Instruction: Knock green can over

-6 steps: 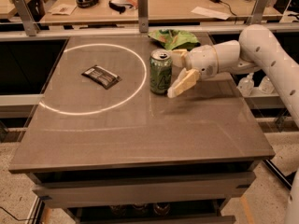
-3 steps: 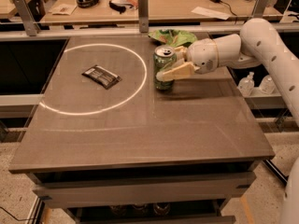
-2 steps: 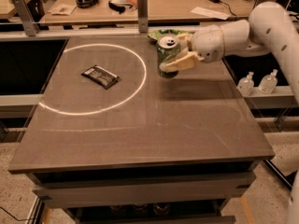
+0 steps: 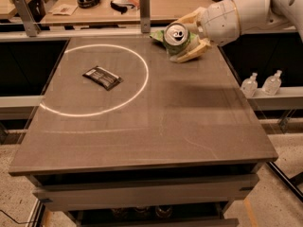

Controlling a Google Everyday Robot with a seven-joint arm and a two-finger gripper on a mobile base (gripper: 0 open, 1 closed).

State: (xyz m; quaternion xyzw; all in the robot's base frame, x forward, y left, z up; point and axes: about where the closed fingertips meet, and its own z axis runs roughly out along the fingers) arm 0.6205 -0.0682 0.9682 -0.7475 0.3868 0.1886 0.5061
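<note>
One broad grey-brown surface fills the view, and most of the action sits at its far right edge. Reaching in from the upper right comes the bulky white robot arm. A thin white painted circle takes up the far left half of the surface. Now the cream-coloured pincer: its two fingers sit either side of the slim light-green aluminium drink can and pinch it. The can is tipped, not upright, with its silver top and pull tab turned toward the camera. It hangs just outside the circle, near the far edge. Its base is lifted off the surface.

Behind the can, whether touching it or not I cannot tell, a wrinkly green-and-white plastic bag peeks out on the left. A grey metal post stands just beyond it. Well apart, inside the circle, a flat dark snack packet lies alone. Off the surface on the right, two small clear plastic bottles stand side by side on a ledge.
</note>
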